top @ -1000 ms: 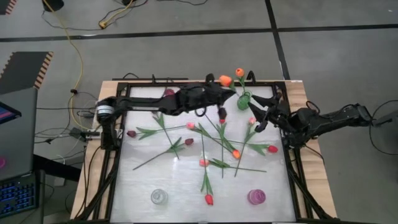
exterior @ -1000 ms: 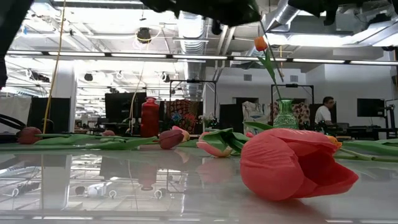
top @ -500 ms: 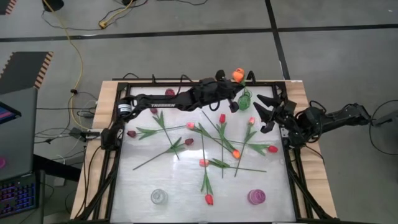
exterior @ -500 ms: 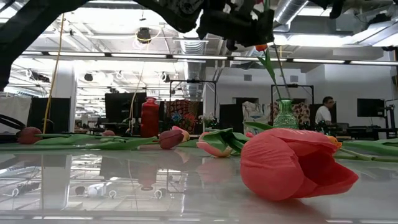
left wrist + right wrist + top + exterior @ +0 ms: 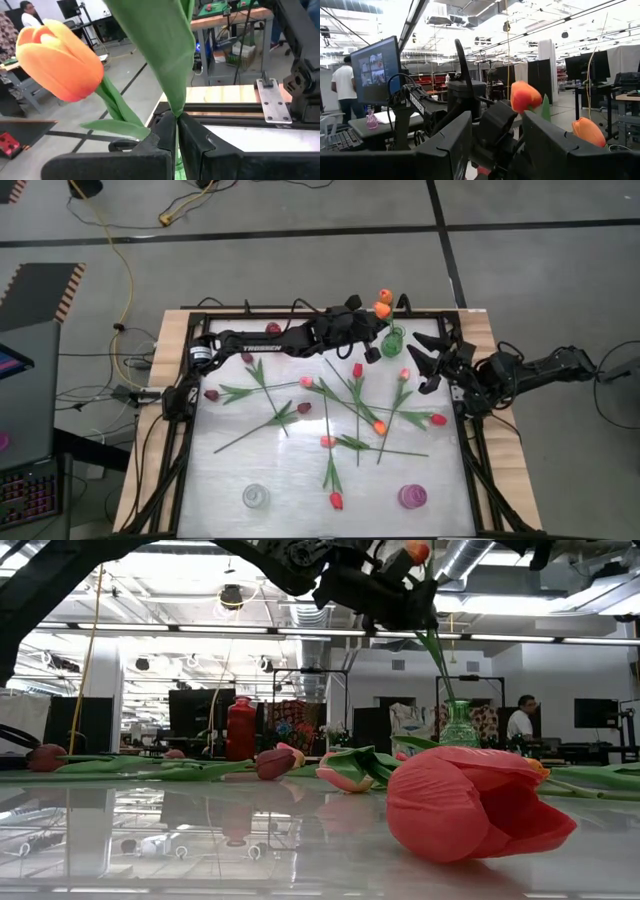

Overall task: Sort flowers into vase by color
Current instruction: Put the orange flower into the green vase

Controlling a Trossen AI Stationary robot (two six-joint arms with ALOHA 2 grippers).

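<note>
My left gripper [image 5: 372, 340] reaches across the far side of the table and is shut on an orange tulip [image 5: 383, 308], just left of the green glass vase [image 5: 392, 341]. A second orange tulip [image 5: 384, 295] stands in that vase; both heads show in the right wrist view [image 5: 525, 96] [image 5: 589, 131]. In the low view a green stem [image 5: 436, 652] runs down into the vase [image 5: 459, 726]; whose stem it is, I cannot tell. My right gripper [image 5: 427, 366] is open and empty right of the vase. Several maroon, pink, red and orange tulips [image 5: 352, 395] lie flat on the table. My left gripper pinches the orange tulip's green stem [image 5: 176, 116] between its two fingers, below the head [image 5: 60, 59] and a broad leaf [image 5: 155, 42]. The fingers lie across the stem. The tulip is lifted clear of the table, head up, above the gripper [image 5: 417, 552].
A clear vase [image 5: 256, 496] and a pink vase [image 5: 413, 496] stand near the front edge, and a dark red vase [image 5: 272, 329] at the far left. A pink tulip head [image 5: 470, 802] lies close to the low camera. A black frame [image 5: 470, 460] borders the table.
My left gripper has carried the orange tulip toward the table's right edge, up to the green vase, staying shut on the stem. The tulip's head now sits beside the head of the one in the vase. My right gripper has drawn back a little toward the right edge.
</note>
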